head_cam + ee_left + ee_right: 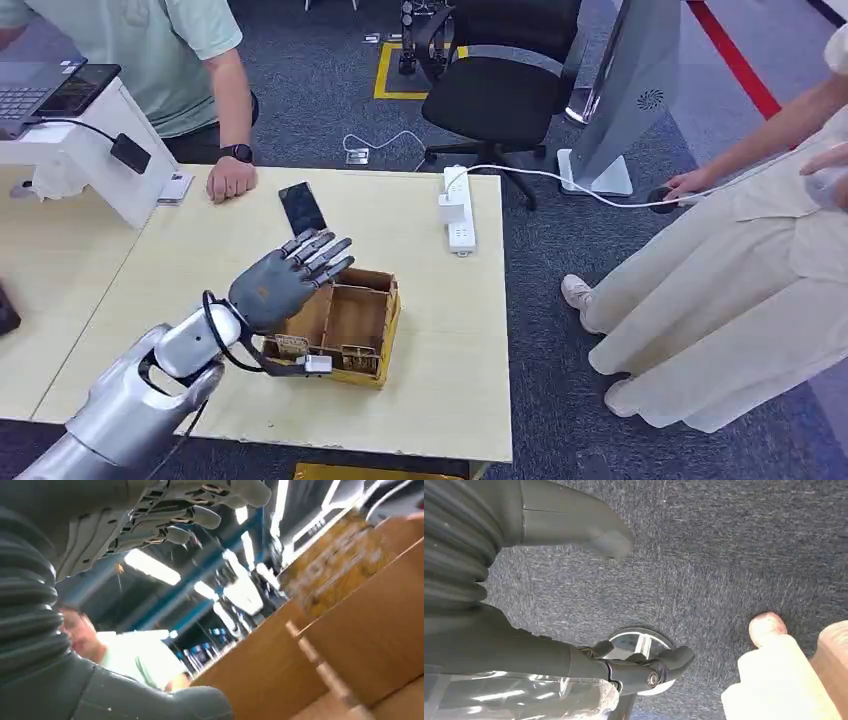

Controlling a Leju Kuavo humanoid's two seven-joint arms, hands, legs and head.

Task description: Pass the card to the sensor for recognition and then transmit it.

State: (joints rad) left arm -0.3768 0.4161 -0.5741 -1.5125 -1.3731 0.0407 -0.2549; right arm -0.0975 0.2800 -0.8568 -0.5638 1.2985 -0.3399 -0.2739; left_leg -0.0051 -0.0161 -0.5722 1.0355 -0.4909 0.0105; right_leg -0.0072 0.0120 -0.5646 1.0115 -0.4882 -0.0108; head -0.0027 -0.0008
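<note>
Cardboard box (388,322), partitioned, sits near the table's (440,390) front edge; the left hand (285,280) hovers over it, fingers spread. Right hand (624,667) hangs open over the carpet.

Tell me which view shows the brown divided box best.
Head view: the whole brown divided box lies on the table, compartments visible, the left hand above it. The left wrist view gives blurred close-up walls; the right wrist view faces carpet.
</note>
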